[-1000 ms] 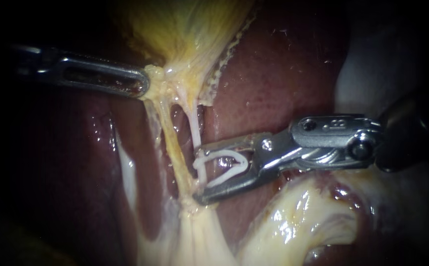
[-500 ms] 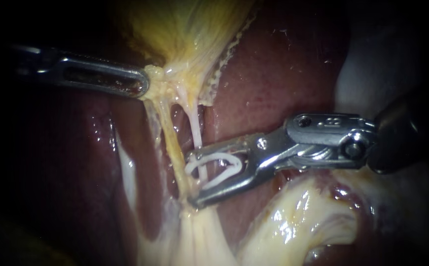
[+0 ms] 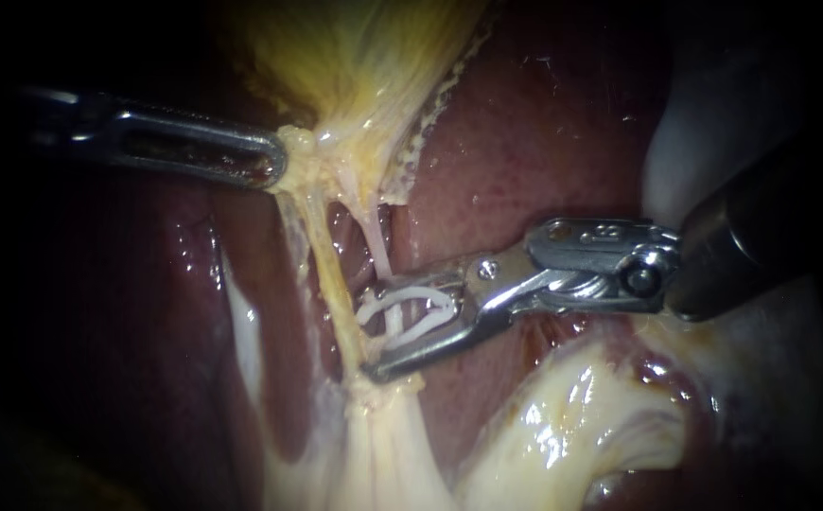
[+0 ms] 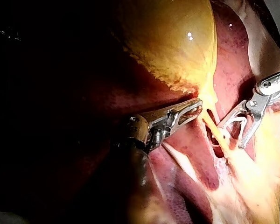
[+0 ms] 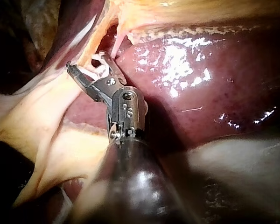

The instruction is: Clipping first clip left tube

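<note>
Right instrument (image 3: 372, 331) slid further in over last second. End effector narrower, pinching white clip (image 3: 423, 299), which now straddles thin pale tube (image 3: 376, 248) just right of yellow strand (image 3: 329, 274). Left instrument (image 3: 277, 163) unmoved, pinching gallbladder (image 3: 355, 57) base. Clip looks seated, so squeeze likely next.

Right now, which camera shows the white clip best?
The endoscope view. There the clip is close and side-on, held in the right instrument's jaws and straddling a thin tube. The left wrist view shows the clip small and far off. In the right wrist view the jaws hide most of it.
</note>
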{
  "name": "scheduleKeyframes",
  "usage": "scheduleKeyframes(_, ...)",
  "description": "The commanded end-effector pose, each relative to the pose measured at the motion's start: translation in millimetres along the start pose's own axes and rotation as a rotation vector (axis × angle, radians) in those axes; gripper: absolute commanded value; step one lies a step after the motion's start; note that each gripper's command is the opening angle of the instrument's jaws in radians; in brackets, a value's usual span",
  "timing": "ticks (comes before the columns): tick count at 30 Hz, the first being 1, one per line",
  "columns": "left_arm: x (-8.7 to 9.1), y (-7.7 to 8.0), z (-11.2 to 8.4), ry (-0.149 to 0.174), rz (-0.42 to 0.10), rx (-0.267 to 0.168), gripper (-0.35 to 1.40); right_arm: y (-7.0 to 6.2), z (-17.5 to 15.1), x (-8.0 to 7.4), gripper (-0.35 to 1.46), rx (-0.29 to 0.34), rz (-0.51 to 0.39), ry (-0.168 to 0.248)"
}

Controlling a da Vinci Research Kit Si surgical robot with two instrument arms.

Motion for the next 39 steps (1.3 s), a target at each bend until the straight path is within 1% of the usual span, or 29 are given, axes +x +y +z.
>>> scheduleKeyframes(1, 0.0, 0.0, 0.0, 0.001, 0.000, 0.002, -0.35, 0.2, 0.2, -0.1, 0.48, -0.003, -0.001, -0.005)
scheduleKeyframes(4, 0.1, 0.0, 0.1, 0.001, 0.001, 0.002, -0.35, 0.7, 1.0, -0.4, 0.48, -0.009, -0.003, -0.008)
scheduleKeyframes(8, 0.1, 0.0, 0.1, 0.001, 0.001, 0.002, -0.35, 1.0, 2.2, -0.2, 0.49, -0.015, -0.003, -0.010)
scheduleKeyframes(12, 0.1, 0.0, 0.2, 0.001, 0.001, 0.002, -0.35, 0.7, 3.2, 0.3, 0.49, -0.009, -0.004, 0.013)
scheduleKeyframes(17, 0.1, 0.0, 0.2, 0.003, 0.001, 0.000, -0.35, -0.3, 4.0, 0.7, 0.49, 0.015, 0.010, 0.064)
scheduleKeyframes(23, 0.1, 0.0, 0.2, 0.003, 0.001, 0.000, -0.35, -2.5, 4.9, 1.3, 0.49, 0.089, 0.011, 0.084)
scheduleKeyframes(29, 0.2, 0.0, 0.2, 0.004, 0.001, 0.001, -0.35, -4.8, 5.3, 1.7, 0.49, 0.151, -0.011, 0.072)
scheduleKeyframes(32, 0.2, 0.0, 0.2, 0.004, 0.001, 0.001, -0.35, -5.7, 5.5, 1.8, 0.48, 0.178, -0.021, 0.064)
scheduleKeyframes(35, 0.2, 0.0, 0.2, 0.004, 0.001, 0.001, -0.35, -6.1, 5.6, 1.9, 0.47, 0.202, -0.031, 0.056)
scheduleKeyframes(37, 0.2, 0.0, 0.1, 0.004, 0.001, 0.001, -0.35, -6.2, 5.6, 2.0, 0.45, 0.217, -0.036, 0.049)
scheduleKeyframes(39, 0.2, 0.0, 0.2, 0.004, 0.001, 0.001, -0.35, -6.1, 5.6, 2.1, 0.41, 0.211, -0.039, 0.052)
